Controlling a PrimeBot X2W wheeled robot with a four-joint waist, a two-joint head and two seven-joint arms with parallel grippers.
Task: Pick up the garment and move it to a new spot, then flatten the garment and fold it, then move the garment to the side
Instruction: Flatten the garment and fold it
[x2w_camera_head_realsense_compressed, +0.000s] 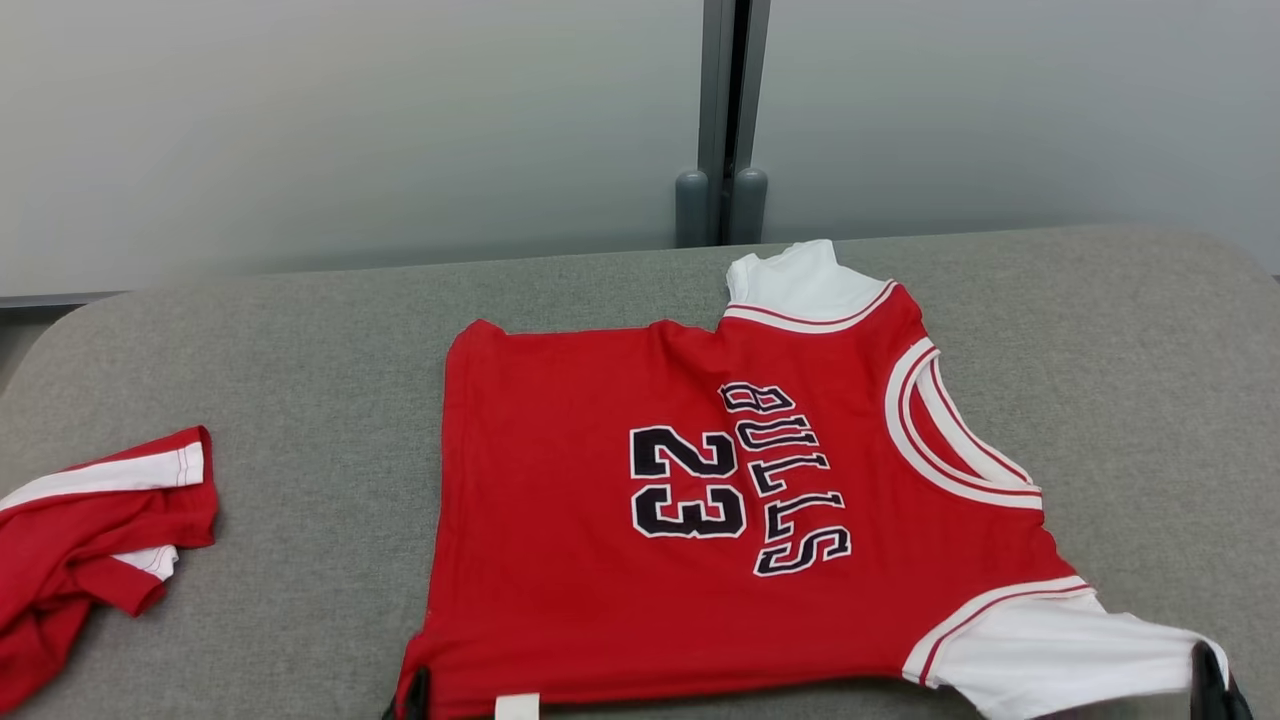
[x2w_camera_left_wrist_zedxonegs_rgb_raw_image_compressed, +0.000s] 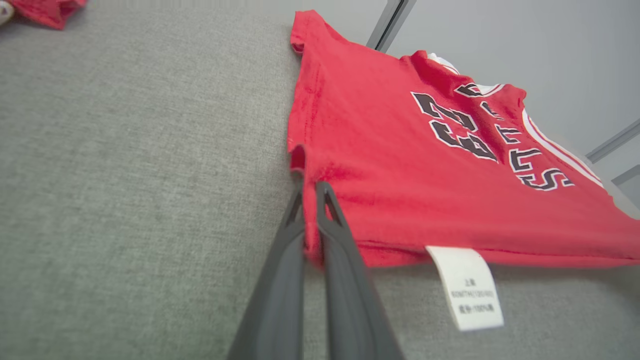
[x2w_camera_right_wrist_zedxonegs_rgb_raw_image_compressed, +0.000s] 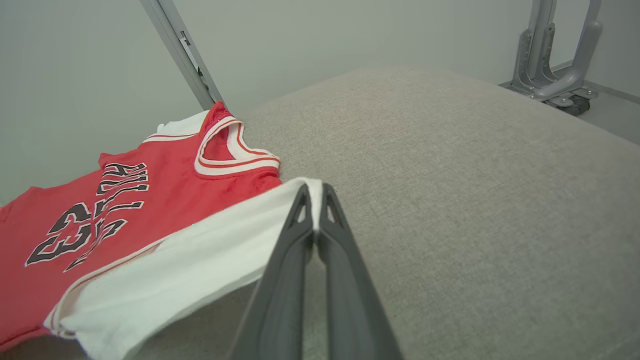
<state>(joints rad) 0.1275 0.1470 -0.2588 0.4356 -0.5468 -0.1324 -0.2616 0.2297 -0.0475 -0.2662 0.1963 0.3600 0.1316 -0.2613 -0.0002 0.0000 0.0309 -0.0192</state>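
Nearest, at the left, the left pincer (x2w_camera_left_wrist_zedxonegs_rgb_raw_image_compressed: 310, 186) is clamped on the near hem corner of the red garment (x2w_camera_head_realsense_compressed: 600, 560), which lies spread on the grey counter (x2w_camera_head_realsense_compressed: 300, 350), and at the right the right pincer (x2w_camera_right_wrist_zedxonegs_rgb_raw_image_compressed: 314, 192) is clamped on its white sleeve (x2w_camera_right_wrist_zedxonegs_rgb_raw_image_compressed: 200, 260). Flattening seems in hand, and the next move is to let go of both ends. The head view gives a second red garment (x2w_camera_head_realsense_compressed: 90, 540) far left; the left wrist view gives the care label (x2w_camera_left_wrist_zedxonegs_rgb_raw_image_compressed: 467, 287) up close.

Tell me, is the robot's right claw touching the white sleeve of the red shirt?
Touching. The right wrist view shows the right gripper shut on the edge of the white sleeve, with the cloth pinched between its two dark fingers.
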